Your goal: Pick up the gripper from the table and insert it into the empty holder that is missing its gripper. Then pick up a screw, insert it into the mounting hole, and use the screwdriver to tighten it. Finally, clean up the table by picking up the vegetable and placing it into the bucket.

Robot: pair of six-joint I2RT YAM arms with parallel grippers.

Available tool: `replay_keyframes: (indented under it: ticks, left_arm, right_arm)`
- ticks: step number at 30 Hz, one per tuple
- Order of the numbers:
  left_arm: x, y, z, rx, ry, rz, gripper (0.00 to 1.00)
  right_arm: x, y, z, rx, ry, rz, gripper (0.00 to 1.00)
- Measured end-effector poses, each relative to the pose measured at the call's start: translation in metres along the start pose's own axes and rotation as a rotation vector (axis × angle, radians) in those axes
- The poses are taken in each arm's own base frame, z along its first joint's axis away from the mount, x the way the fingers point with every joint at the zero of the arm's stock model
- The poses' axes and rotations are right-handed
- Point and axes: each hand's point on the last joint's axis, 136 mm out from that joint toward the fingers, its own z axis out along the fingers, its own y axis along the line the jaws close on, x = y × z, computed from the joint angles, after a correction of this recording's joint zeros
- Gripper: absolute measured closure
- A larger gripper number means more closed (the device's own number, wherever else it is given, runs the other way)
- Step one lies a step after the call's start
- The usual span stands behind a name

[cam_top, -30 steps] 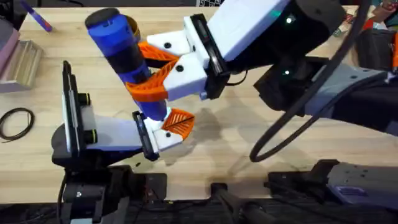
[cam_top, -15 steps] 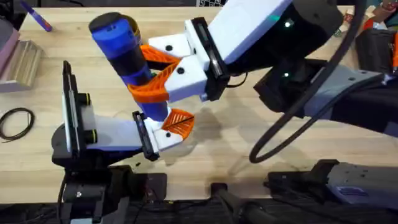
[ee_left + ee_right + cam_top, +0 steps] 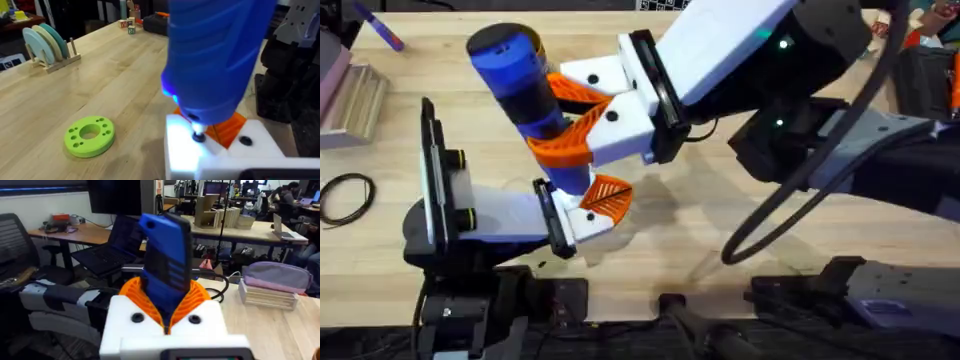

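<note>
My right gripper (image 3: 570,115) reaches across the table, its orange ribbed pads shut on the blue screwdriver (image 3: 525,95), which stands nearly upright. Its thin metal tip (image 3: 199,136) presses down into a hole in the white holder (image 3: 220,155) at the end of my left gripper (image 3: 592,208). The orange gripper (image 3: 608,196) sits in that holder, just beside the tip (image 3: 231,128). A blue light glows on the screwdriver (image 3: 215,55) near its lower end. The screwdriver (image 3: 165,265) rises between my right pads. A tan sliver of the bucket (image 3: 534,42) shows behind it. The vegetable is hidden.
A lime-green ring disc (image 3: 90,136) lies on the wood near the left gripper. A rack of round plates (image 3: 47,45) stands farther off. A black cable loop (image 3: 345,195), a stack of pale blocks (image 3: 355,100) and a purple pen (image 3: 380,28) are at the table's left.
The screwdriver's top has drifted slightly to the right with the right gripper. The left arm and the holder have stayed put.
</note>
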Motion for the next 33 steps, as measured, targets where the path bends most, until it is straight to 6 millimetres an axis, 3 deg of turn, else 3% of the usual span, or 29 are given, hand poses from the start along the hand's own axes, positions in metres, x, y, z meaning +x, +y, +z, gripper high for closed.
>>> replay_keyframes:
  ticks: [11,23,29,33]
  left_arm:
    - [0.0,0.0,0.0,0.0,0.0,0.001,0.988]
    - [0.0,0.0,0.0,0.0,0.0,0.001,0.988]
    - [0.0,0.0,0.0,0.0,0.0,0.001,0.988]
    - [0.0,0.0,0.0,0.0,0.0,0.001,0.988]
  right_arm:
    - [-0.016,0.003,-0.001,0.005,-0.061,-0.059,0.978]
    - [-0.016,-0.001,-0.001,0.019,-0.055,-0.023,0.978]
    - [-0.008,-0.029,-0.003,0.079,0.047,0.147,0.978]
    - [-0.032,-0.053,-0.016,0.136,0.06,0.139,0.978]
